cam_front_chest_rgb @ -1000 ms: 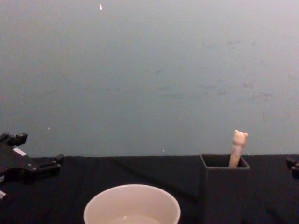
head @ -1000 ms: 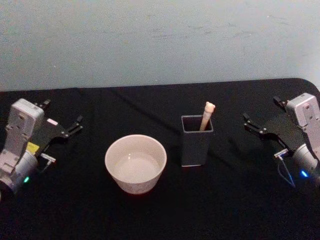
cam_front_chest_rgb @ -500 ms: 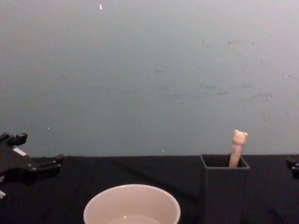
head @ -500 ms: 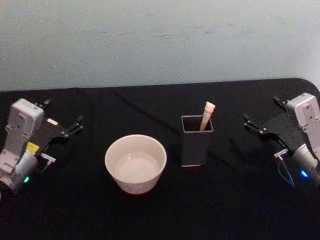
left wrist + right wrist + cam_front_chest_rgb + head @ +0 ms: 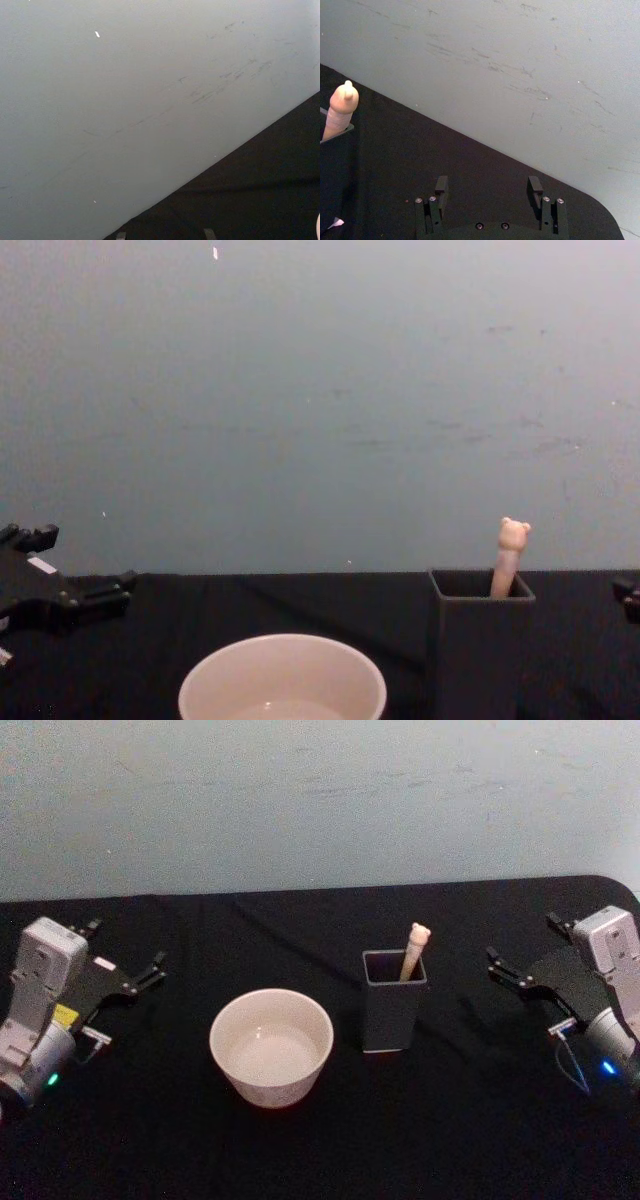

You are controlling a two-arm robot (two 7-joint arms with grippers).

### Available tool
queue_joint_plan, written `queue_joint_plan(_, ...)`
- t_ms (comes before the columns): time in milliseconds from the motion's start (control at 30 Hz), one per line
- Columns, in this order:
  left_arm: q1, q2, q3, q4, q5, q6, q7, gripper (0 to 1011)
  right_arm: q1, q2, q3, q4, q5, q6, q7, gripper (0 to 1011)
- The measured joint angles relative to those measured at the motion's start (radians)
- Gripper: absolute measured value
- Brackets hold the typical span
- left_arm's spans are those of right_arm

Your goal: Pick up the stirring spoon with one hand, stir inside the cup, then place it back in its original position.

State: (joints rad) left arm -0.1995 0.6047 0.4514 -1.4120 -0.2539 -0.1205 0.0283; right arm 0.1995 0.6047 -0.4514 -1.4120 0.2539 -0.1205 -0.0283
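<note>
Left gripper: parked at the table's left edge, well apart from everything, fingers spread wide, nothing between them. Its arm lies low and angled inward, grey wrist housing up, the fingers aimed toward the table's far middle.
- Labels on it: one yellow sticker on the wrist and one small white tag nearer the fingers. Any print on them is too small to read.
- A green lamp glows at the wrist's near end.

Right gripper: parked at the right edge in a mirrored pose, fingers likewise wide apart and empty. The right wrist view shows both black fingers standing clear of each other with only tablecloth between them.
- No label seen on it; a blue lamp glows at its wrist.

Cup: cream-white, upright, to the left gripper's right and nearer the robot than its fingertips. Neither gripper touches it.

Dark grey holder: square-sided, upright, just beside the cup on the right gripper's side, well short of that gripper.

Stirring spoon: stands in the holder, leaning at its far right corner, bear head above the rim, bowl hidden inside. It is to the right gripper's left, untouched.

Black tablecloth: under all items.

Pale grey-blue wall: behind the table, faintly scuffed.
</note>
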Motion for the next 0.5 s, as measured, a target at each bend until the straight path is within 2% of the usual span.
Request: queue_joint_plan(500,0.000,0.000,0.000,0.000,0.000,0.000,0.000,1001,0.000,0.000,0.000,0.000,0.000,0.000,0.000,1002)
